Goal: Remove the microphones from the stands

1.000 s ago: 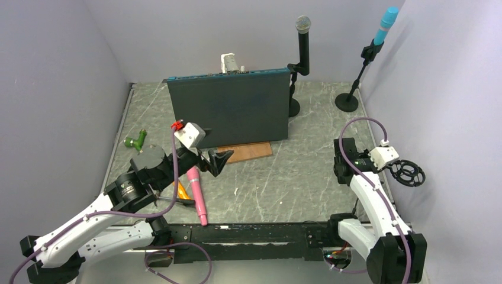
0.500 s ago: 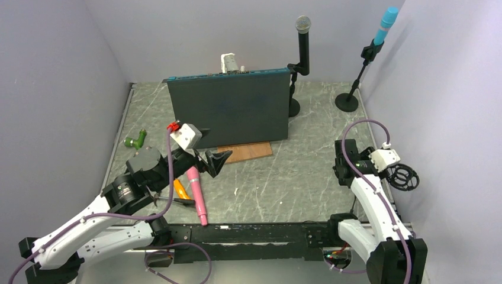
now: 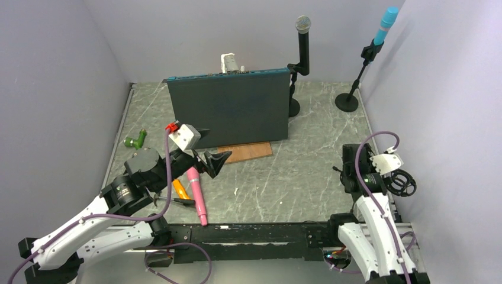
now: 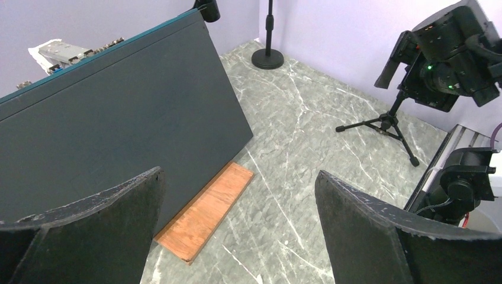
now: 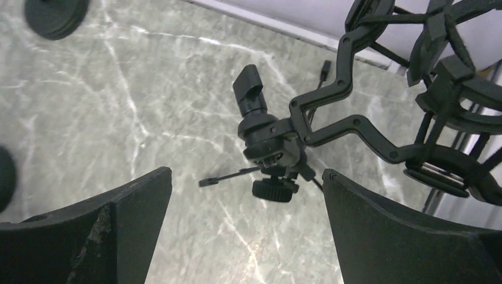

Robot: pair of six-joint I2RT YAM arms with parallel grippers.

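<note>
A pink microphone (image 3: 197,198) lies flat on the table beside my left arm. The black tripod stand with its shock-mount ring (image 3: 404,180) stands at the right edge, and the ring (image 5: 450,89) holds nothing. My right gripper (image 3: 354,170) is open just beside the stand. In the right wrist view the stand's hub (image 5: 269,142) sits a little beyond the open right gripper (image 5: 245,228), untouched. My left gripper (image 3: 210,148) hovers open and empty above the table, and the left wrist view shows the dark board, the wooden block and some table between its tips (image 4: 240,225).
A dark upright board (image 3: 228,106) with a wooden block (image 3: 244,152) at its foot stands mid-table. Behind it are a black microphone (image 3: 303,41) and a teal one (image 3: 385,26) on their own stands. A green toy (image 3: 136,140) and an orange tool (image 3: 179,189) lie at the left.
My right gripper has opened wide and moved slightly, still beside the tripod stand. The shock-mount ring shifted slightly nearer. The left arm barely moved.
</note>
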